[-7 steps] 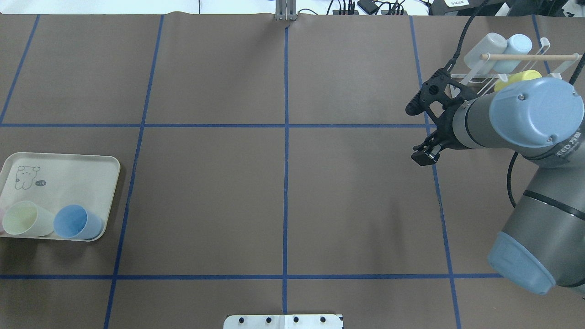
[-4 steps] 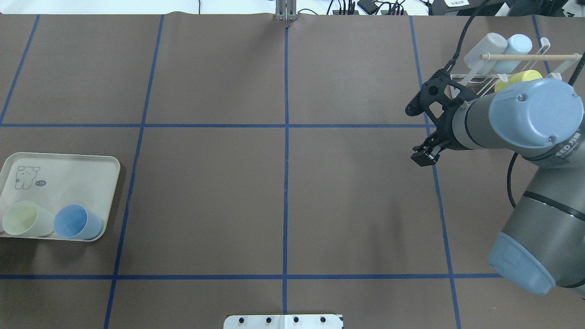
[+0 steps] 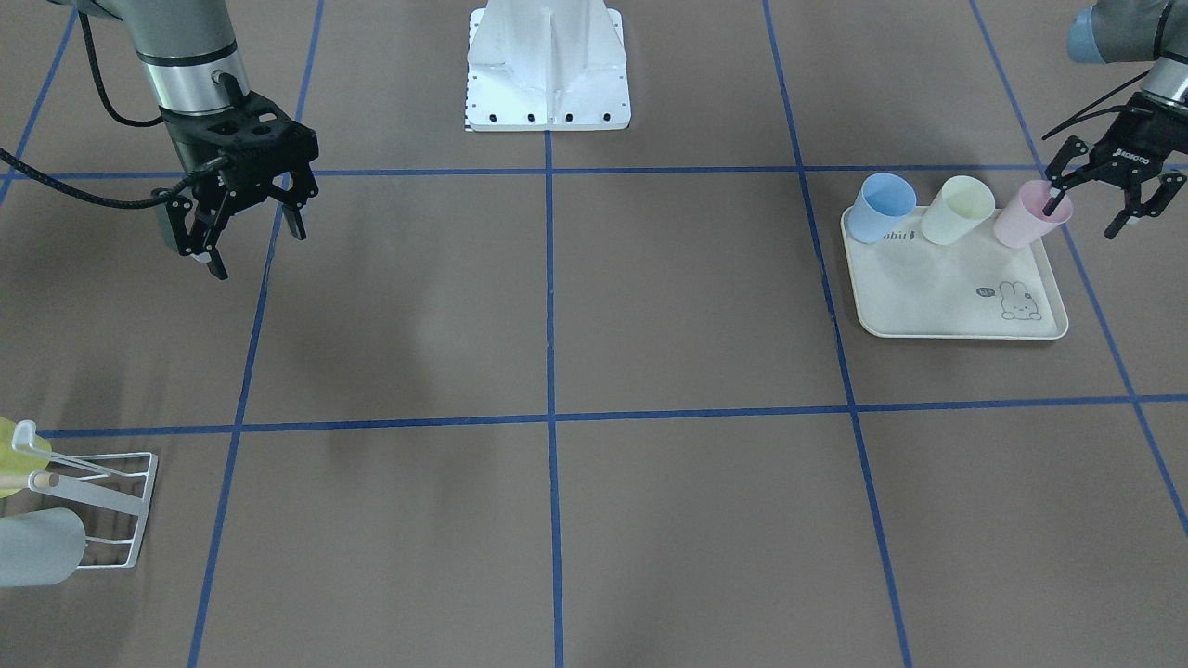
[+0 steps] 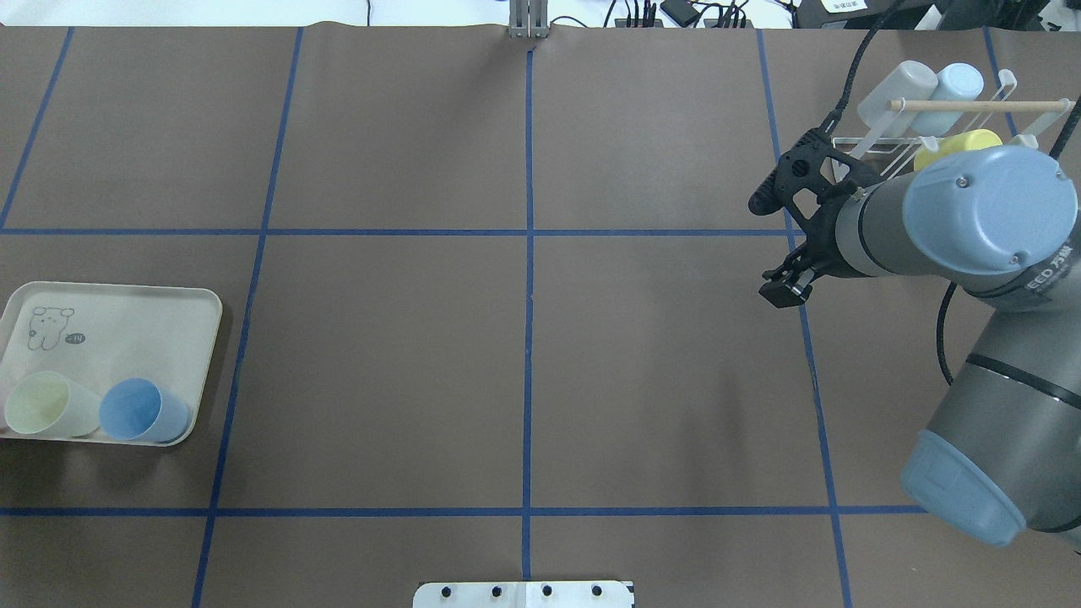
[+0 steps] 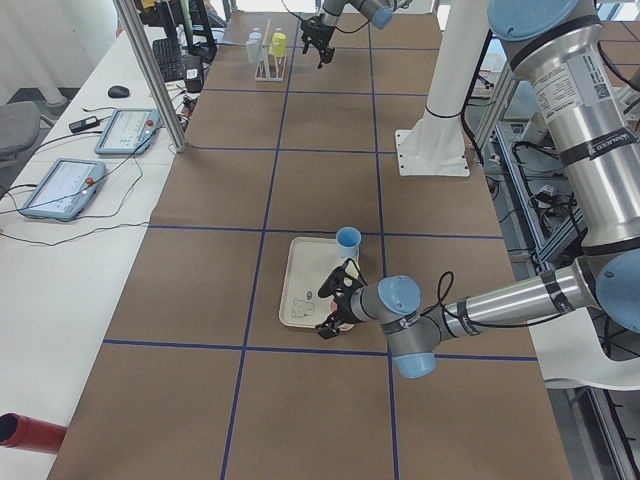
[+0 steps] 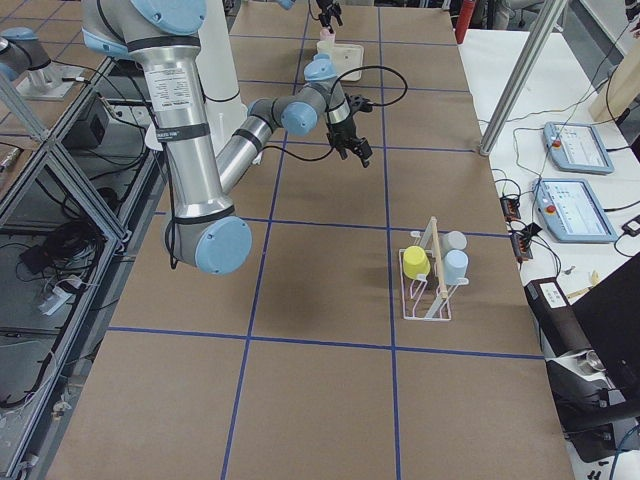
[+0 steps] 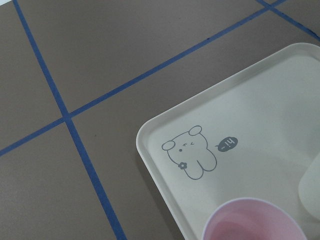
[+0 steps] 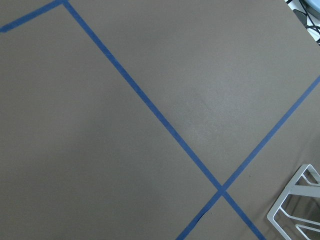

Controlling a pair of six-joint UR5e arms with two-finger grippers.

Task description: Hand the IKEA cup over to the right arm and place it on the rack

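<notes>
Three cups stand at the robot-side edge of the cream tray point(image 3: 956, 297): blue point(image 3: 882, 206), pale yellow point(image 3: 956, 209) and pink point(image 3: 1026, 215). My left gripper point(image 3: 1091, 206) is open and straddles the pink cup's outer rim, with one finger inside the cup and the other outside. The pink cup's rim fills the bottom of the left wrist view point(image 7: 255, 225). My right gripper point(image 3: 252, 243) is open and empty, hanging above the table. It also shows in the overhead view point(image 4: 784, 241), just in front of the white rack point(image 4: 950, 127).
The rack holds a grey point(image 4: 899, 89), a light blue point(image 4: 954, 89) and a yellow cup point(image 4: 954, 145). Its corner shows in the right wrist view point(image 8: 300, 210). The white robot base point(image 3: 548, 65) stands at the middle of the table's robot-side edge. Blue tape lines grid the brown table.
</notes>
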